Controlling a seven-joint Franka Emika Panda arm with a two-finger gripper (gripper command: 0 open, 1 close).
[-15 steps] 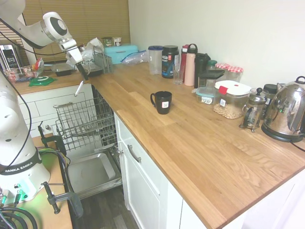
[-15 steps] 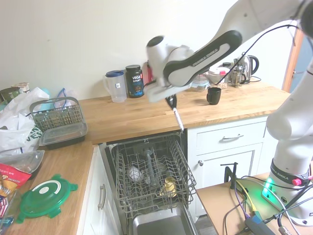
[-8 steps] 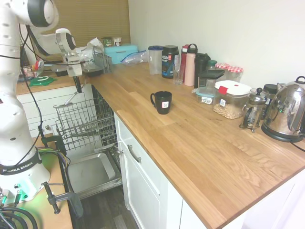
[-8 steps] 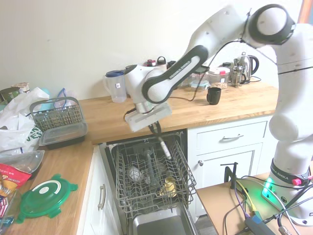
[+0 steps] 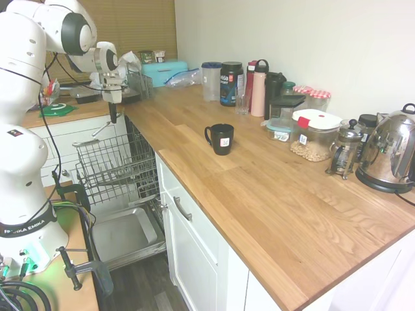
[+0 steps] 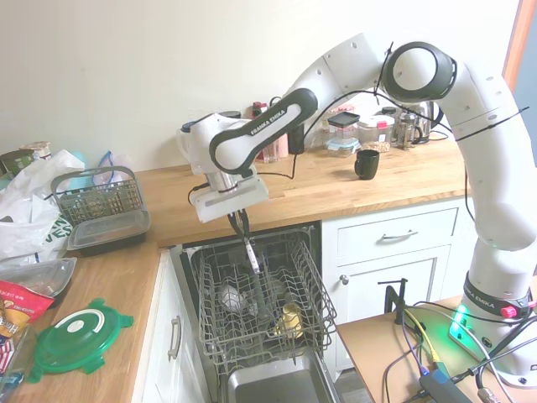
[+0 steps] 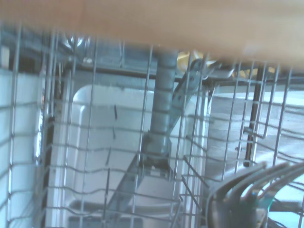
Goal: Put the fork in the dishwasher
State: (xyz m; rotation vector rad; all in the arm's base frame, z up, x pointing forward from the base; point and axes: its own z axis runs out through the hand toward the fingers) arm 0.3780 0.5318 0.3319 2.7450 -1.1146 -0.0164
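Silvery fork (image 6: 250, 253) hangs from gripper (image 6: 242, 225) (clamped) over dishwasher (image 6: 260, 306).

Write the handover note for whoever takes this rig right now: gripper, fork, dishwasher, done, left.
Gripper: shut on the fork, which hangs handle-down above the pulled-out wire rack; the tines also show in the wrist view.
Dishwasher: door dropped open, rack out, a few items already inside.
Done: fork picked up and carried over the rack.
Left: lower it into the rack, release, withdraw.
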